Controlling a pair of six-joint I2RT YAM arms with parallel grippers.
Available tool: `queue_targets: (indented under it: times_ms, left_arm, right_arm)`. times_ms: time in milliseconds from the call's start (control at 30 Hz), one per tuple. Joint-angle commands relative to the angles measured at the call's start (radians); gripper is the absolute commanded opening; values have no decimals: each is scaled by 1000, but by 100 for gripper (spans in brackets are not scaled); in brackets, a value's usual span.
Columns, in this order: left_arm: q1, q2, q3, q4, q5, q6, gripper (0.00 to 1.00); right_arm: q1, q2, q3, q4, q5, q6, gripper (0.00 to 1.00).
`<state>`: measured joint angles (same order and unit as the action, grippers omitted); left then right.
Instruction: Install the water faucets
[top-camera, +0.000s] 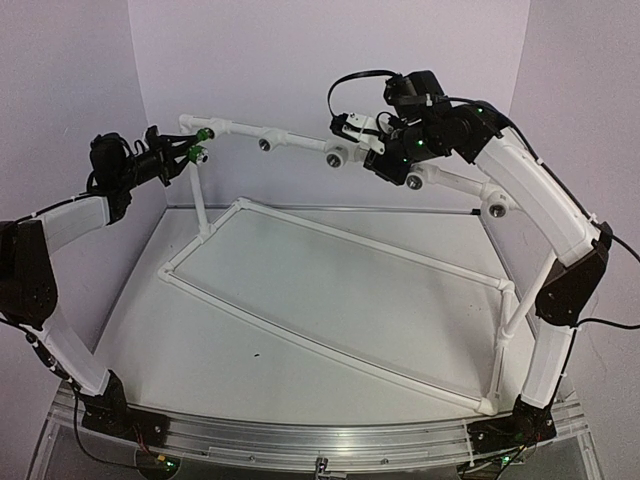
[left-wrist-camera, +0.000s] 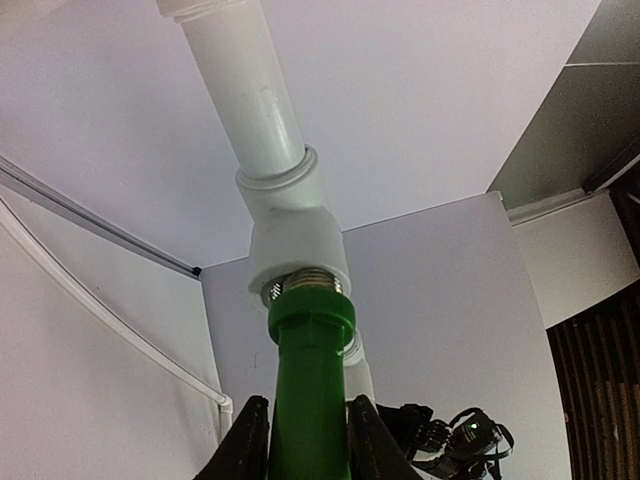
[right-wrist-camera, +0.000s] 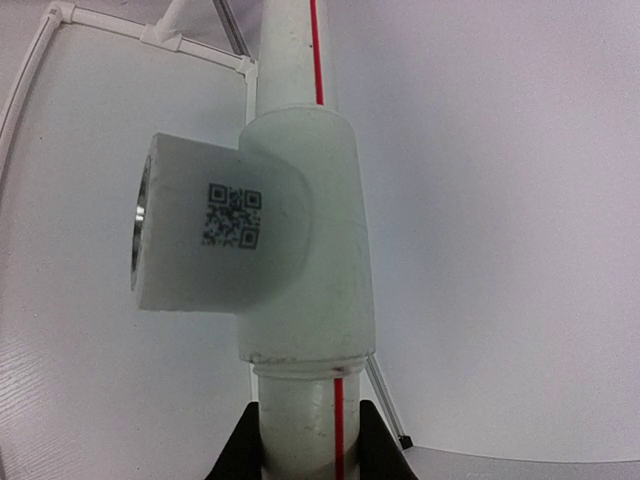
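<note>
The left gripper (top-camera: 180, 152) reaches toward the far left corner of the white pipe frame (top-camera: 330, 300) and is clamped narrowly on a water faucet (top-camera: 199, 153). In the left wrist view its fingers (left-wrist-camera: 245, 445) press both sides of the faucet's green body (left-wrist-camera: 310, 390). The faucet's silver threaded end sits in the socket of the corner tee fitting (left-wrist-camera: 298, 245), with a few threads showing below the socket's rim. A white pipe runs up and away from that fitting. The faucet is lined up straight with the socket.

Along the frame's raised far rail, more tee sockets (top-camera: 265, 144) face the near side, one after another toward the right.

The right gripper (top-camera: 372, 143) comes in from the far right and is closed on that rail. In the right wrist view its fingers (right-wrist-camera: 240, 450) grip a red-striped pipe (right-wrist-camera: 300, 430) just below a QR-coded tee fitting (right-wrist-camera: 300, 230). That fitting's side socket, ringed with metal, points left. The frame's lower rectangle lies flat on the white table (top-camera: 330, 240), between the two arms.
</note>
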<state>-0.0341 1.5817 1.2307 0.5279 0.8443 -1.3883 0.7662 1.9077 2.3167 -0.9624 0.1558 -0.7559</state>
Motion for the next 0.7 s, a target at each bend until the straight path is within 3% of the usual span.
queue_targets:
  times_ms: [0,500,667]
  left_arm:
    - [-21,16,61,61,10,-5,0]
    - [-26,-2,31,59,45,-31,0]
    - [-22,50,50,132,78,-121,0]
  right_arm:
    - [37,-7,-23,-9,-133,118,0]
    - [37,-9,-34,-6,-147,111,0]
    - [37,-25,-68,0,-147,77,0]
